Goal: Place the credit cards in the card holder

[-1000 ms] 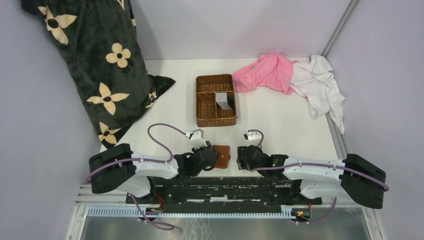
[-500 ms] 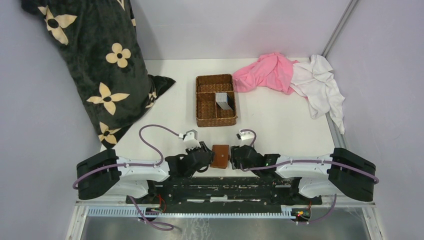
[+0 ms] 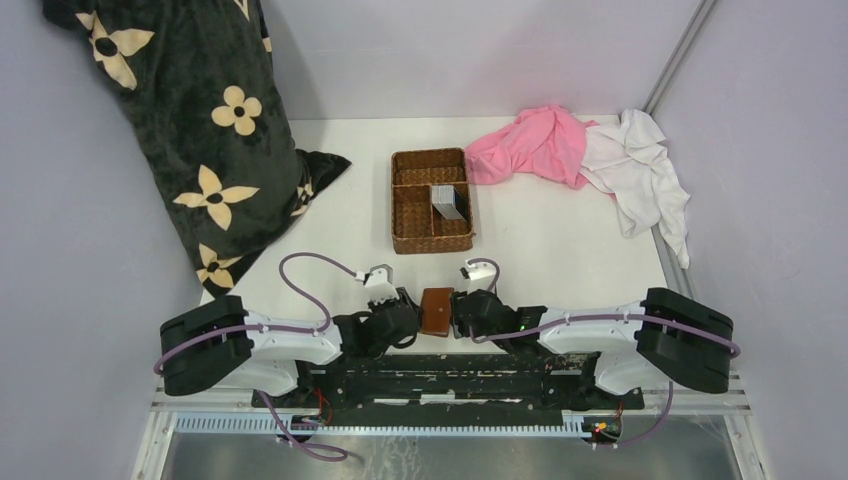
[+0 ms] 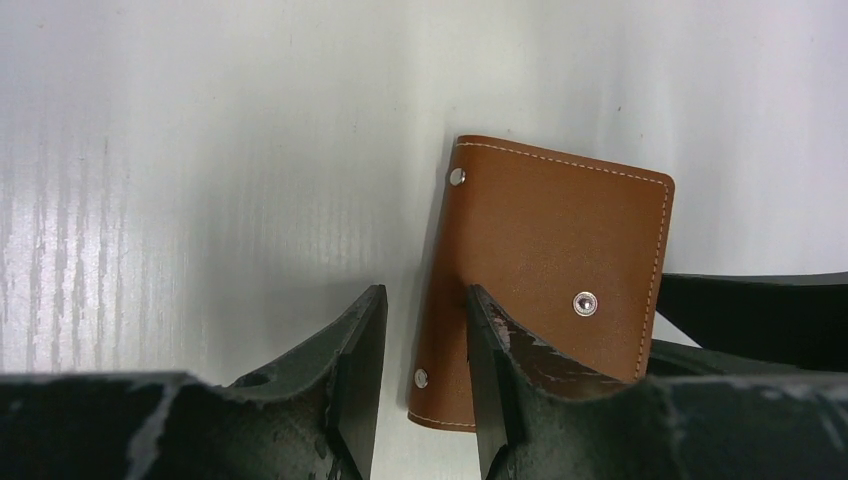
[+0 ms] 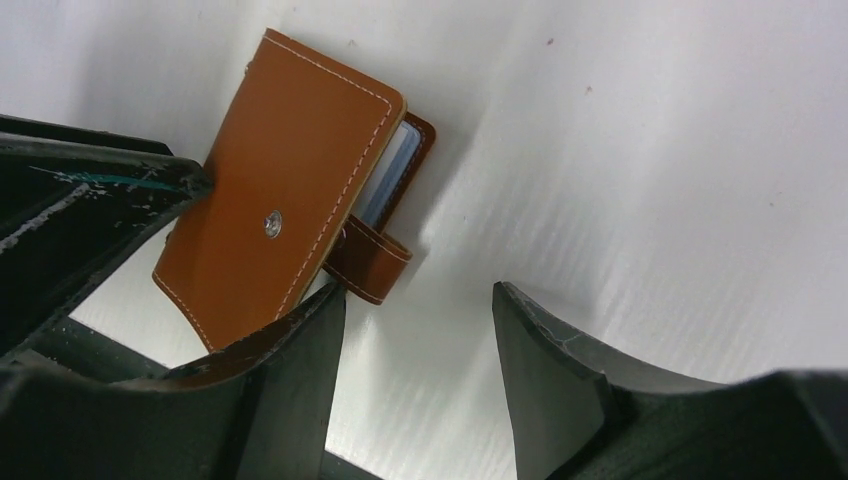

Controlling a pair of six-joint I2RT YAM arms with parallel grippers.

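1. At 6 o'clock from the basket (image 3: 431, 200), the card holder (image 3: 437, 311) lies flat on the bench (image 3: 560, 240), flap down, snap tab (image 5: 372, 262) undone, with 1 bluish edge showing inside.
2. Left fingers (image 4: 360, 370) are released at its 9 o'clock, with 1 over the spine edge, likely to pin it.
3. Right fingers (image 5: 545, 370) are spread wide at its 3 o'clock by the tab, holding nothing. Probably set to lift the flap.
4. Credit cards (image 3: 450, 202) stand in the basket's 3 o'clock compartment, well apart from the holder.

The right gripper (image 3: 461, 312) is sliding in toward the card holder (image 3: 436, 310), which is now lying just off its fingertips. The left gripper (image 3: 411, 316) is drawing back slightly, its jaws parting a little.
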